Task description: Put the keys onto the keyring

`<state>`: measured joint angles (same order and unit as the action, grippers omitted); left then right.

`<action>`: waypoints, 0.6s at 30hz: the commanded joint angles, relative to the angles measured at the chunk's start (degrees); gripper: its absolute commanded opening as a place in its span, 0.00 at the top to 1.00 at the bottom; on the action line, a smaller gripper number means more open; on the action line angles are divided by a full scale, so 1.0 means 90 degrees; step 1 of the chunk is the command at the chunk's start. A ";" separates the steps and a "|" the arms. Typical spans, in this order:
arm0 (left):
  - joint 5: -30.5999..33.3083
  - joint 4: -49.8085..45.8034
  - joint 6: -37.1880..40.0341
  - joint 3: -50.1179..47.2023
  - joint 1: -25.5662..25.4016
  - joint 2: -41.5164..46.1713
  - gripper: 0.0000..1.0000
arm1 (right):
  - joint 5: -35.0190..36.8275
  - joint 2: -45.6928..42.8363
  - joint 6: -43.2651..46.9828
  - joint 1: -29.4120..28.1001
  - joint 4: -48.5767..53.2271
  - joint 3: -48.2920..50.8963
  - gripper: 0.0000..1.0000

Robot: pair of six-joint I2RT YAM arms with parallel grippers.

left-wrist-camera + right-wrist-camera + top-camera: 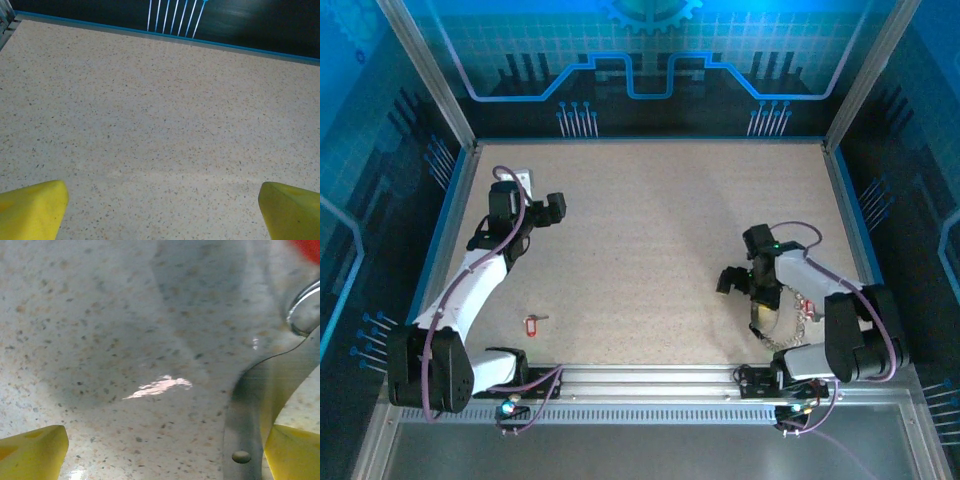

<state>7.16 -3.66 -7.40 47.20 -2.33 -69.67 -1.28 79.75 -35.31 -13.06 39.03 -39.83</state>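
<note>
Hanging low over the keyring (782, 338), the right tool (761, 320) is spread wide, likely to grab it. The left tool (548, 208) is wide too, empty.

the table (650, 230) is showing a pale beige top with fine dark speckles, running flat out to a thin blue border (847, 215) at its sides and a metal rail (650, 375) along its near edge. a single key with a red tag (530, 324) is lying flat on the near-left part, well apart from everything else. the keyring (782, 338) is lying on the near-right part, its thin silver wire loop resting on the surface, with small silver pieces and red tags (807, 305) bunching along it. in the right wrist view a flat silver piece (245, 435) is lying on the speckled top, which is catching a bright patch of glare
</note>
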 commanded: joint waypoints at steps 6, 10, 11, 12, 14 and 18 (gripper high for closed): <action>0.0094 -0.0052 0.0148 0.0207 -0.0025 -0.0074 0.01 | -0.2090 0.0812 0.0596 -0.0584 -0.1681 -0.0606 0.00; 0.0125 -0.0053 0.0094 0.0185 -0.0025 -0.0068 0.01 | -0.2399 0.1196 0.0609 -0.0866 -0.1818 -0.1001 0.00; 0.0111 -0.0062 0.0098 0.0196 -0.0025 -0.0065 0.01 | -0.2432 0.1266 0.0574 -0.0960 -0.1889 -0.1077 0.00; 0.0095 -0.0073 0.0102 0.0204 -0.0025 -0.0062 0.01 | -0.2465 0.1340 0.0564 -0.1044 -0.1930 -0.1134 0.00; 0.0130 -0.0074 0.0113 0.0210 -0.0025 -0.0042 0.01 | -0.2429 0.1508 0.0498 -0.1216 -0.1770 -0.1488 0.00; 0.0123 -0.0091 0.0173 0.0214 -0.0025 -0.0018 0.01 | -0.2479 0.1629 0.0369 -0.1543 -0.1949 -0.1702 0.00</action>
<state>7.31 -3.84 -7.29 47.22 -2.33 -69.97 -14.50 93.38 -32.49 -24.23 31.77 -52.84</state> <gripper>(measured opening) 0.990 0.996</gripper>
